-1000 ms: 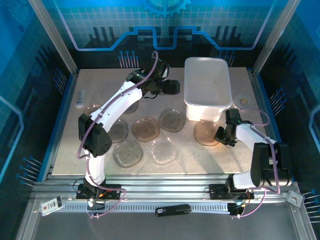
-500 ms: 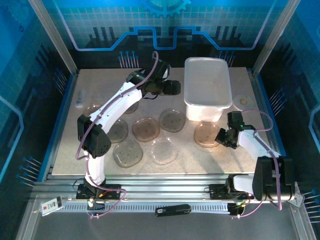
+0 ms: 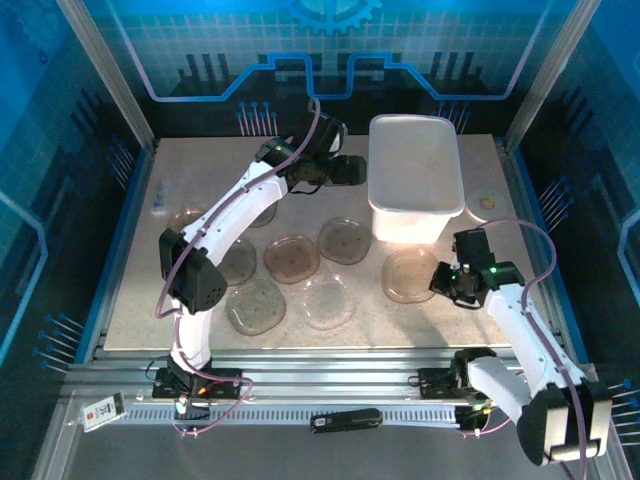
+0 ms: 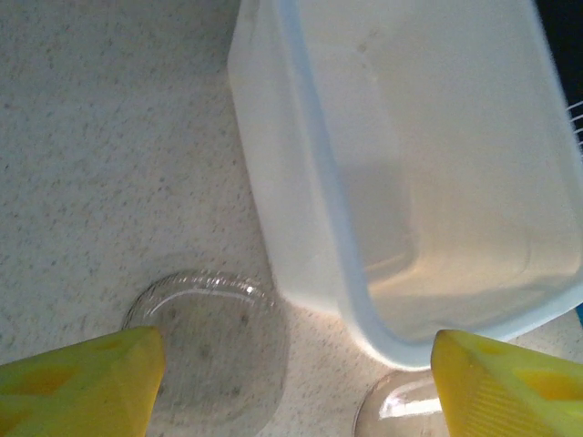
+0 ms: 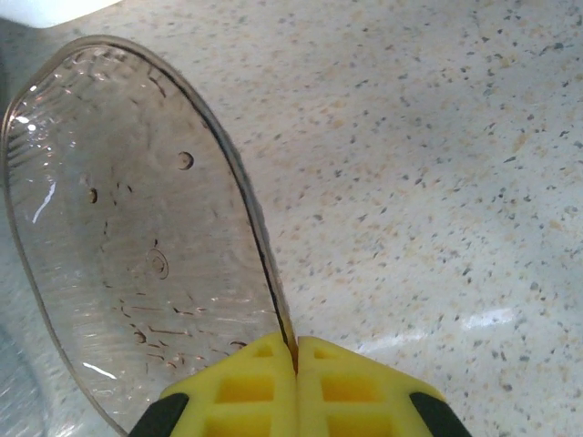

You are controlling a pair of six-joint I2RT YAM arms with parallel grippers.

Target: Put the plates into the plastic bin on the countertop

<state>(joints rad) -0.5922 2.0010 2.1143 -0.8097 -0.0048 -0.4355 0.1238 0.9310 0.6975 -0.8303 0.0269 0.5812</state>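
Two arms: right bends low, right gripper (image 5: 293,350) pinching a smoky plate (image 5: 137,237) by its rim; left reaches far, left gripper (image 4: 296,350) gaping beside the plastic bin (image 4: 437,182).

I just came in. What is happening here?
The plastic bin is being loaded. The right gripper has its jaws shut on the rim of one brownish plate, close to the bin's near end. The left gripper hovers with jaws open beside the bin's left wall. The other plates lie on the countertop, and the bin looks empty.
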